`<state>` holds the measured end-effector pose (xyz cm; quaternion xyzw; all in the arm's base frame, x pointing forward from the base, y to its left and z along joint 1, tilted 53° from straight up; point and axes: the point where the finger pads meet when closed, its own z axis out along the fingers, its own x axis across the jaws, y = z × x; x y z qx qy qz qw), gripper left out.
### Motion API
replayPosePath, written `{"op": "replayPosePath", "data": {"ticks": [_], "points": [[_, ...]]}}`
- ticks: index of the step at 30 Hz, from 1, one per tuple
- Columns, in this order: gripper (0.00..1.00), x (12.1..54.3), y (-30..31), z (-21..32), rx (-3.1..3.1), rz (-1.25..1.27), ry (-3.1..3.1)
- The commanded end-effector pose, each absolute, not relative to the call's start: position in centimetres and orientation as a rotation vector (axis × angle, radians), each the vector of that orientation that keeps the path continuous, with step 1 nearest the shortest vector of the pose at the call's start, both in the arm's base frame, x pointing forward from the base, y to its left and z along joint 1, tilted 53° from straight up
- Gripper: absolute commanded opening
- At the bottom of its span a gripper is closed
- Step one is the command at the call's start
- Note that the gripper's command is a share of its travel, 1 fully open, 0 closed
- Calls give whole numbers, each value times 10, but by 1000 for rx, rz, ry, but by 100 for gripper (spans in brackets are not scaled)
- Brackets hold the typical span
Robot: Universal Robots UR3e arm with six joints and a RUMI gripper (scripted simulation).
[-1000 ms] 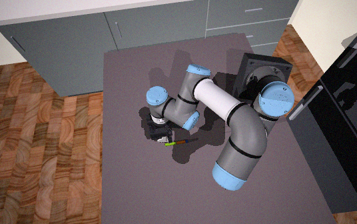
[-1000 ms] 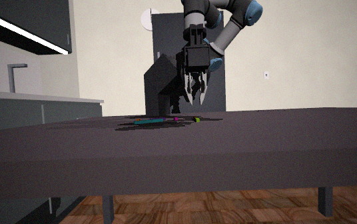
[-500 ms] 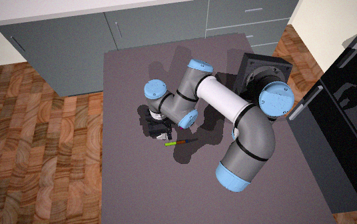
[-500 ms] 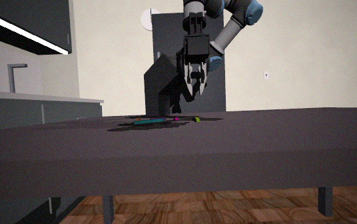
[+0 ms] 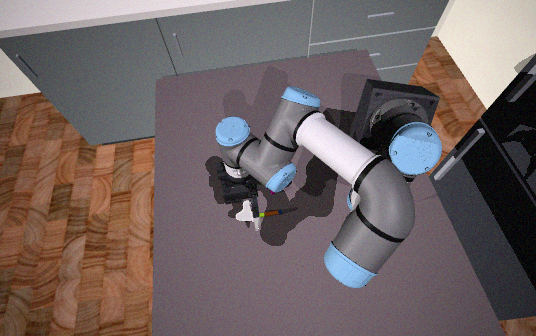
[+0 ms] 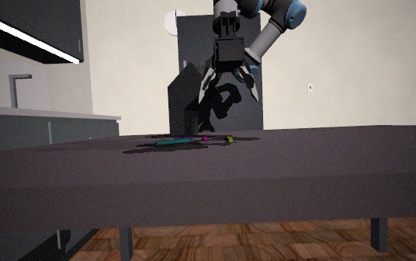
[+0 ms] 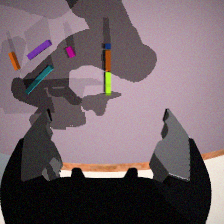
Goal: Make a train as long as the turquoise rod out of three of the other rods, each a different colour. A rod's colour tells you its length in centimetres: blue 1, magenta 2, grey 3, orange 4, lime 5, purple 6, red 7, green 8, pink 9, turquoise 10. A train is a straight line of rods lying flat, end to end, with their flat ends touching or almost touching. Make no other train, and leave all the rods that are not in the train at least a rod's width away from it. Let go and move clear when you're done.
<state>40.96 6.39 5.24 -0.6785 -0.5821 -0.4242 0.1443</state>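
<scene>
Pincer (image 5: 248, 216) (image 6: 229, 99) (image 7: 107, 109): fingers wide apart, nothing between them, raised above the tabletop (image 5: 215, 280) (image 6: 217, 165) (image 7: 135, 135). Nearest in wrist view, a straight row lying flat: lime rod (image 5: 262, 215) (image 6: 229, 139) (image 7: 108, 83), orange rod (image 5: 271, 213) (image 7: 108, 60), blue rod (image 5: 280, 212) (image 7: 108, 46), end to end. Well apart from the row: magenta rod (image 6: 205, 138) (image 7: 70, 52), turquoise rod (image 6: 174, 141) (image 7: 39, 80), purple rod (image 6: 183, 138) (image 7: 39, 49); farthest out, a second orange rod (image 6: 161, 139) (image 7: 14, 61).

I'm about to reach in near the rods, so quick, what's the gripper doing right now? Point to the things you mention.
Gripper (image 5: 248, 214) (image 6: 228, 100) (image 7: 107, 109): open, fingers wide apart, holding nothing, raised above the table (image 5: 210, 280) (image 6: 233, 163) (image 7: 135, 135).
</scene>
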Motion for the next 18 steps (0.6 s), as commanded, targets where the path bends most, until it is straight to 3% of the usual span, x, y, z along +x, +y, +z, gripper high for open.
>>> {"op": "replayPosePath", "data": {"ticks": [1, 18], "points": [[100, 410, 63, 53, -1957, -1224, -1679], [100, 409, 62, 54, -1957, -1224, -1679]]}}
